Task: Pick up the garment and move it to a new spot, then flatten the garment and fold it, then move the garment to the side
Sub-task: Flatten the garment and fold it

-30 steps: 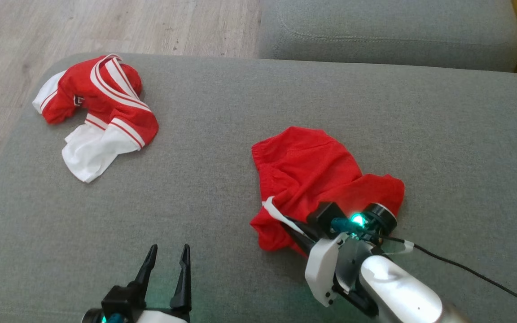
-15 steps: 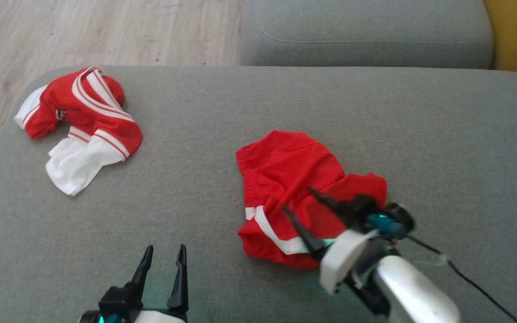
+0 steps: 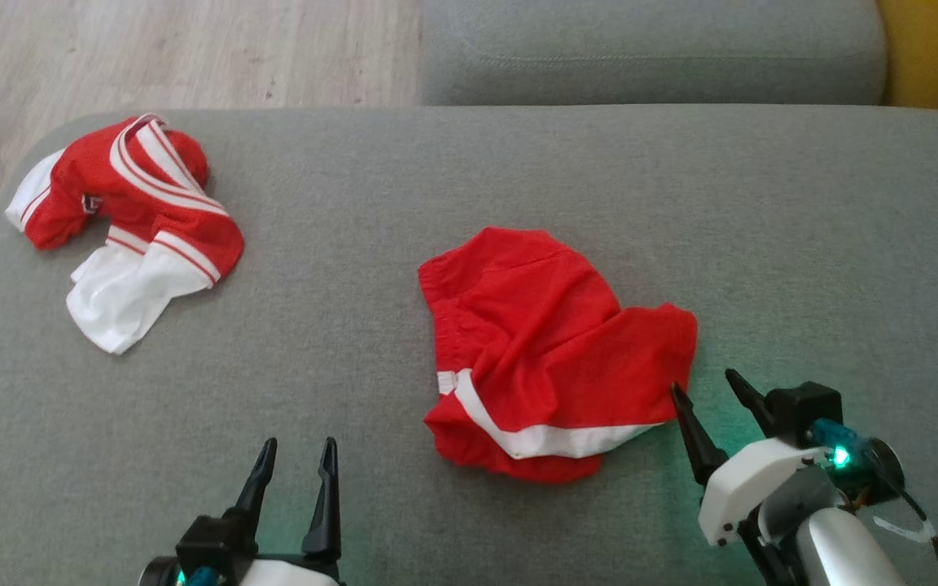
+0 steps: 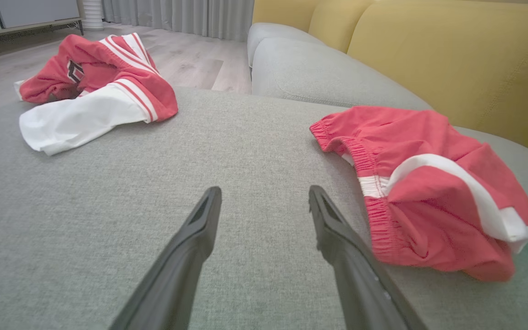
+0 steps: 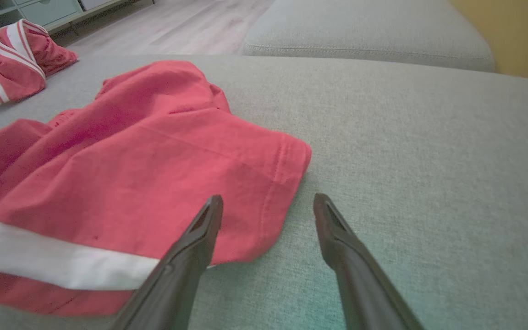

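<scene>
Here we are over the grey seat cushion, and the red shorts lie crumpled on it, a little right of the middle, elastic waistband on the left and a white stripe running along the near edge. The right gripper sits at the near right, just beside the shorts' near right corner, fingers spread wide and gripping nothing. From its own wrist camera the left finger crosses the hem of the red cloth while the other stands over bare grey fabric; whether that finger actually touches the cloth, I cannot tell. A green light glows on that wrist, throwing a green tint on the cushion beside it, and a black cable trails off to the right. Over at the near left the left gripper has its two dark fingers parted as well, pointing away across open cushion, with the shorts off to its right and apart from it. Far left, at the rounded corner of the cushion, a red-and-white jersey lies in a heap, well apart from the shorts. Beyond that there is a second grey cushion, wooden floor at the far left, and a yellow backrest on the right
</scene>
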